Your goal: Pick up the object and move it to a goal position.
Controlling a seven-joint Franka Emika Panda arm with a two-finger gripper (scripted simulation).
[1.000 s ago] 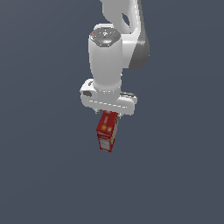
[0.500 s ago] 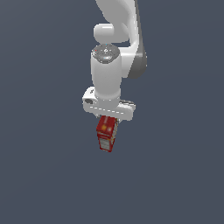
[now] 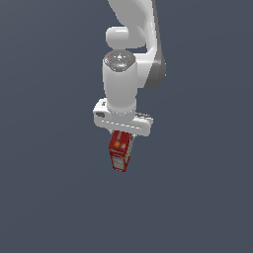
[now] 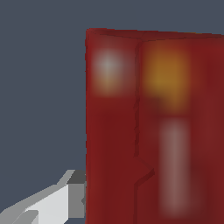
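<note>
The small red rectangular box with yellow and white label marks point(image 3: 120, 151) stands on the floor directly beneath the white two-finger gripper point(image 3: 122, 134) of the white robot arm point(image 3: 129, 59), its upper end tucked under the broad white hand bar and its long axis running downward with a slight tilt toward the exterior view's right at the lower end. The box is narrower than the gripper bar above it and rests on the floor, surrounded only by the flat dark blue-grey background point(image 3: 49, 188). In the wrist view the red box point(image 4: 153, 127) fills most of the picture, blurred by closeness, with a pale patch and an orange-yellow patch near one end and a pale stripe along its face; one light grey finger point(image 4: 61, 202) presses flush against the box's side edge. The opposite finger is hidden, but the box stands on the floor between them, and the fingers are closed narrowly onto it, gripping it by its sides. Compared with half a second ago, the arm's wrist and gripper sit in about the same place, and so does the box, keeping the same standing pose under the bar. The box was not yet gripped at the earliest moment.
</note>
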